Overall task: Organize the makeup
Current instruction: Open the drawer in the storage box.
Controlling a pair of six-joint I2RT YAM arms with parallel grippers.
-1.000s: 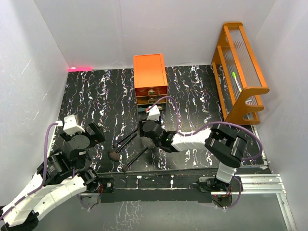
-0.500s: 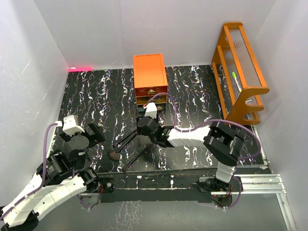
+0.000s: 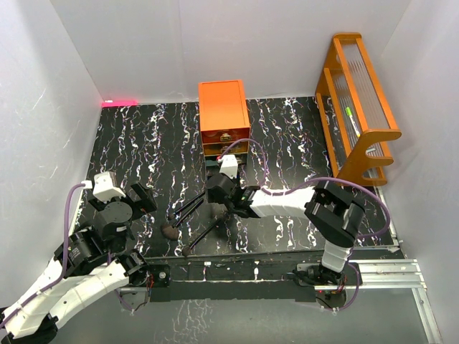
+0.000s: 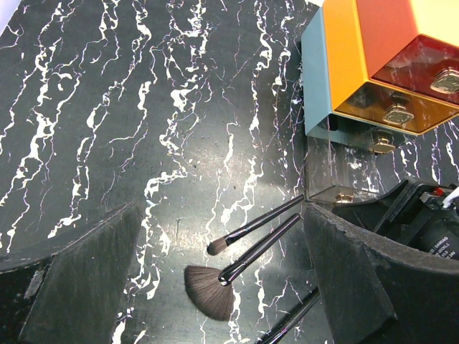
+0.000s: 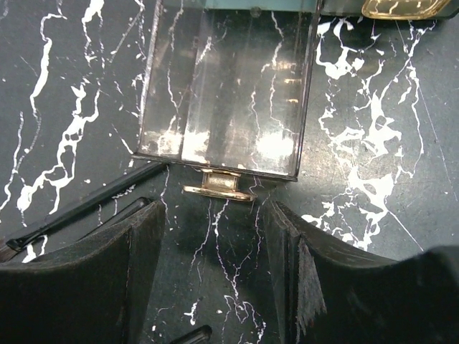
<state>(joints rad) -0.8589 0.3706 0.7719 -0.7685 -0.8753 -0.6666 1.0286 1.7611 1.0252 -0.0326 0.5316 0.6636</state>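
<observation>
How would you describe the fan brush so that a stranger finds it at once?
Start at the orange drawer chest. In front of it lie long black brushes. The fan brush alone has a wide, flat, spread head.

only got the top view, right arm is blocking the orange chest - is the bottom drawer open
observer: yes, the right wrist camera shows the clear bottom drawer pulled out, with nothing in it.
operator: is anything holding it
observer: no, the right pincer is open; the gold handle lies just past its fingertips, ungripped.
operator: what brushes are near it
observer: the left wrist camera shows a fan brush beside a small round-tipped brush.
</observation>
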